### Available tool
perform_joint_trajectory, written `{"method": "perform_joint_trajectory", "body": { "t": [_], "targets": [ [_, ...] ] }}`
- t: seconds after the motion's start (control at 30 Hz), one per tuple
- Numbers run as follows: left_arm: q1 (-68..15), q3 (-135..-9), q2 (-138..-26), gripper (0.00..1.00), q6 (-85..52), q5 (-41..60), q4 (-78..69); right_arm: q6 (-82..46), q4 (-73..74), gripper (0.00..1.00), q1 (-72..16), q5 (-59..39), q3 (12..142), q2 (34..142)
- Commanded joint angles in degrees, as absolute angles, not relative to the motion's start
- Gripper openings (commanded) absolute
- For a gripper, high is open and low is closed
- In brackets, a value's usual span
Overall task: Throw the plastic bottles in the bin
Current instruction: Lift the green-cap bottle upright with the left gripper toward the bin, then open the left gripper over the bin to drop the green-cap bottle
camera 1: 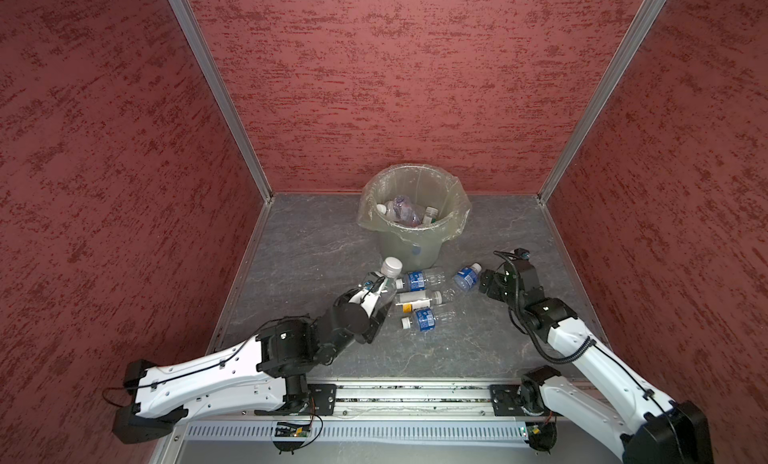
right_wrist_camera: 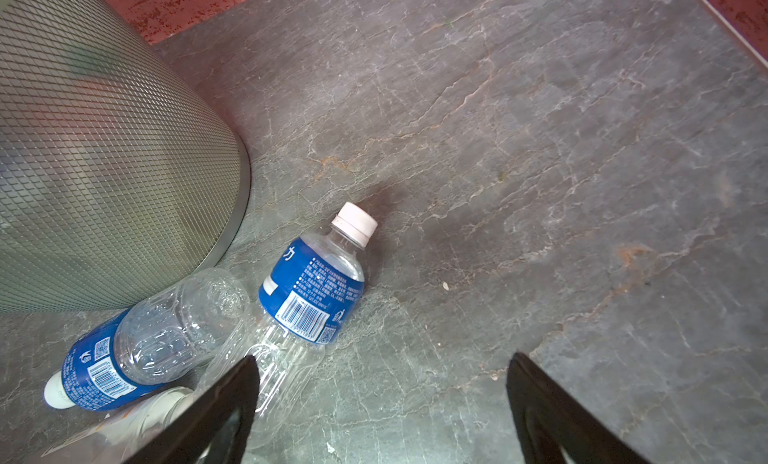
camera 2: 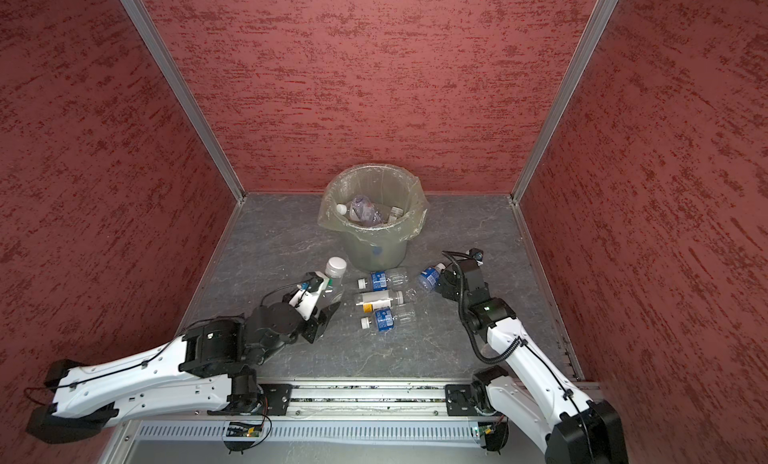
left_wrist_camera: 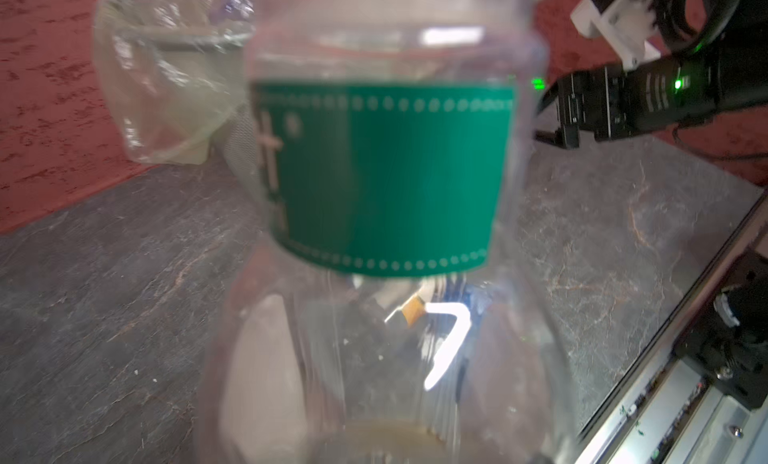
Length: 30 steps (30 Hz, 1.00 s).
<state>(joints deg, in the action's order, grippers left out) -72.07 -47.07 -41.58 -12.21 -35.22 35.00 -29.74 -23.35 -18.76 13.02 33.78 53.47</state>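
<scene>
Even, soft light; left-wrist view blurred

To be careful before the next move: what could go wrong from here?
1. The left hand grips the green-label bottle and seems short of the bin; released now, the bottle would likely fall outside or hit the rim.
2. The open right hand sits off-centre from the blue-label bottle; closing there may only push or roll it into the neighbouring bottle.
</scene>
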Motion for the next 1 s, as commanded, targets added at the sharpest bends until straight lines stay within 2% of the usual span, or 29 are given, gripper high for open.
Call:
{"method": "perform_joint_trajectory", "body": {
  "t": [0.0,0.3,0.53,0.6,0.73,0.87,0.93,0.97],
  "targets": [
    [-72.3,-45.1,-36.8,0.54,-13.7,-40.5,31.6,-29.7,-21.9,0.93,-18.1,12.3,33.7,53.3],
    [-73.3,-43.7,-29.5,0.54,-14.1,-42.8,32.1,-29.6,-21.9,0.93,-18.2,12.3,33.9,53.7],
    [-72.0,-48.1,-35.6,0.54,-4.2,-41.2,23.2,-29.6,-21.9,0.93,-18.1,12.2,34.0,53.1],
    [-68.0,-51.8,-40.5,0.54,-1.3,-35.5,19.6,-29.7,-21.9,0.93,-18.1,12.0,34.2,53.0],
    [-51.9,-63.3,-53.6,0.52,-2.3,-15.0,15.9,-29.8,-21.8,0.93,-18.1,11.7,34.4,52.7],
    [-38.5,-81.5,-72.8,0.51,-5.5,2.7,14.4,-30.0,-22.1,0.93,-18.1,11.2,35.1,52.1],
    [-35.1,-92.5,-82.9,0.56,-6.3,8.8,16.1,-29.9,-22.5,0.93,-18.1,11.1,35.6,51.8],
    [-33.7,-99.2,-88.8,0.63,-7.0,10.7,18.9,-29.8,-22.9,0.93,-18.1,11.0,35.9,51.6]
  ]
}}
